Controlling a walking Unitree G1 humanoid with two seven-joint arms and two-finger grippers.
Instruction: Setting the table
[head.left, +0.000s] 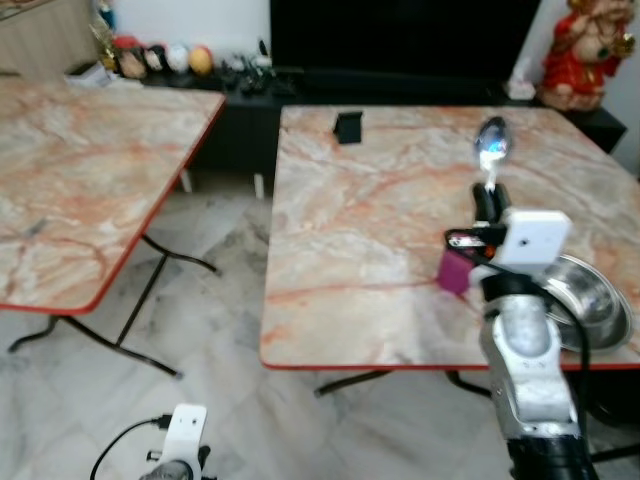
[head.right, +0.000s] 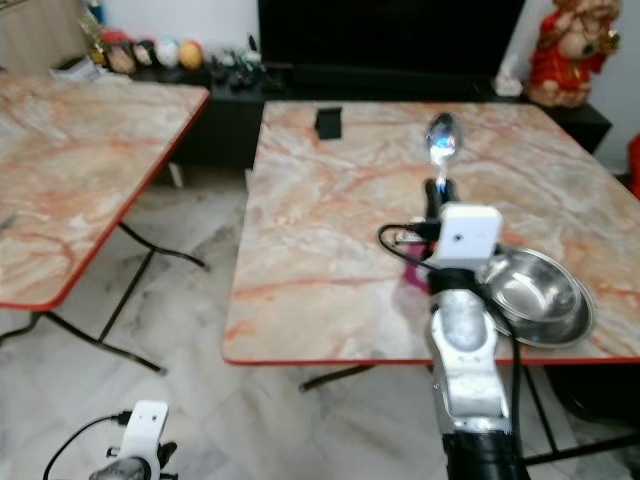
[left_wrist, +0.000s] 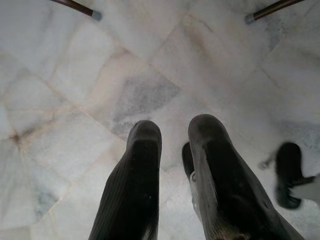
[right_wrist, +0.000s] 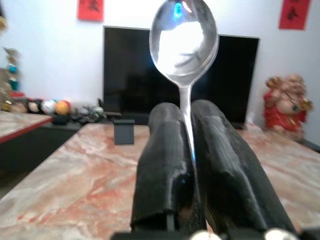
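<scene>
While the right gripper (right_wrist: 186, 150) held a shiny silver metal spoon (right_wrist: 184, 42) pinched by its handle, bowl up, over the marble-patterned table (head.left: 350, 250) w/ a round steel bowl (head.right: 535, 290) nearby, lowering it slowly & level beside that bowl seemed best; left gripper (left_wrist: 172, 165) hung idle, slightly parted, empty.

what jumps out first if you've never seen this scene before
The shiny spoon stands out, pinched upright in the right gripper above the marble-patterned table. Beside that arm, a steel bowl sits near the table's front right edge. The left gripper hangs low over the pale floor.
</scene>
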